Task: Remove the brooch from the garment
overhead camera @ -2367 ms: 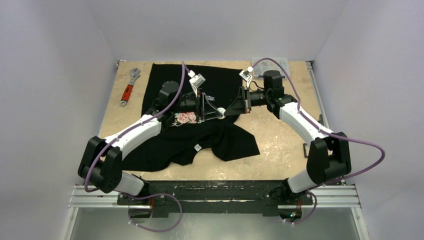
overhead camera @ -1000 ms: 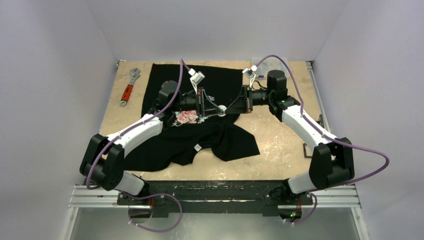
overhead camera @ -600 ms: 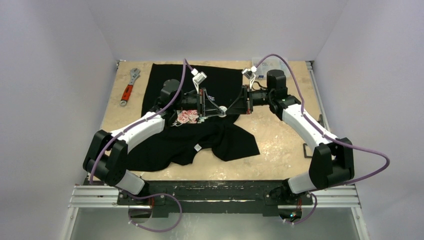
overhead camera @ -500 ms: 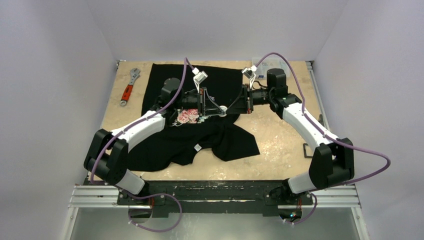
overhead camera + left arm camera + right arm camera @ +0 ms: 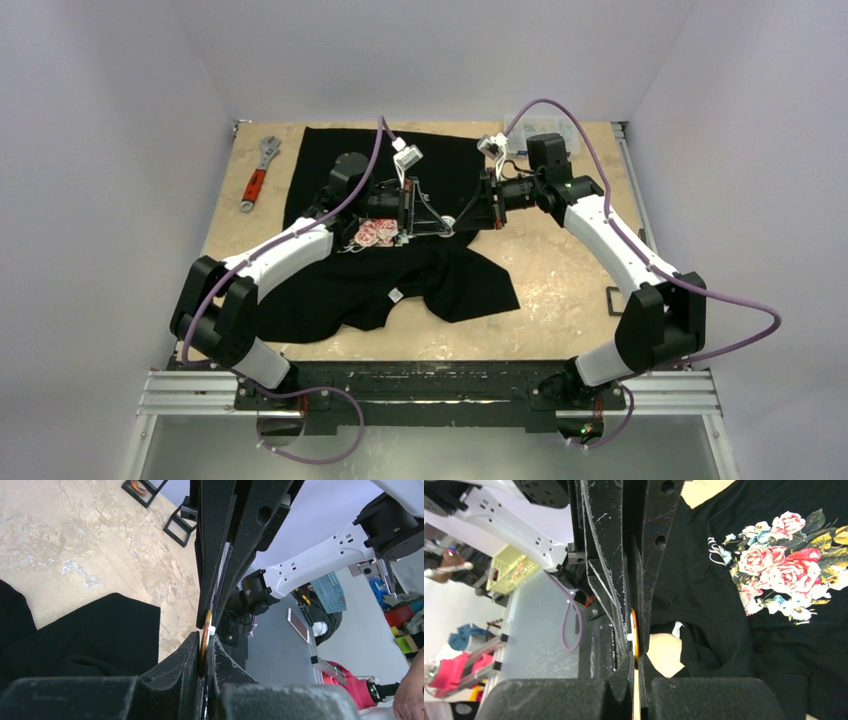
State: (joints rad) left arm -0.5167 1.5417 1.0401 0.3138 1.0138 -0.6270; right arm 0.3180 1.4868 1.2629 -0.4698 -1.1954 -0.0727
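**Both tools pinching the brooch from opposite sides**

We start with the big stuff: the tan worktop (image 5: 560, 270) has the garment (image 5: 330, 290), a black tee, spread crumpled across its left and middle, collar side bunched toward the near edge. The left arm (image 5: 275, 258) and right arm (image 5: 610, 235) both reach in over it and meet nose to nose above the shirt's right half. A wrench (image 5: 256, 176) with a red handle lies on the bare worktop just off the shirt's far-left corner, well apart from the action. The rose print (image 5: 375, 234) sits flat right beside the left wrist.

Now the small stuff. The left tool (image 5: 202, 655) is all but closed, its fingers nipped onto a thin gold disc seen edge-on. The right tool (image 5: 634, 662) is fully closed on the same disc from the other side. That's the brooch (image 5: 449, 222), held up between the two sets of fingertips above the cloth. No fabric is caught on it.
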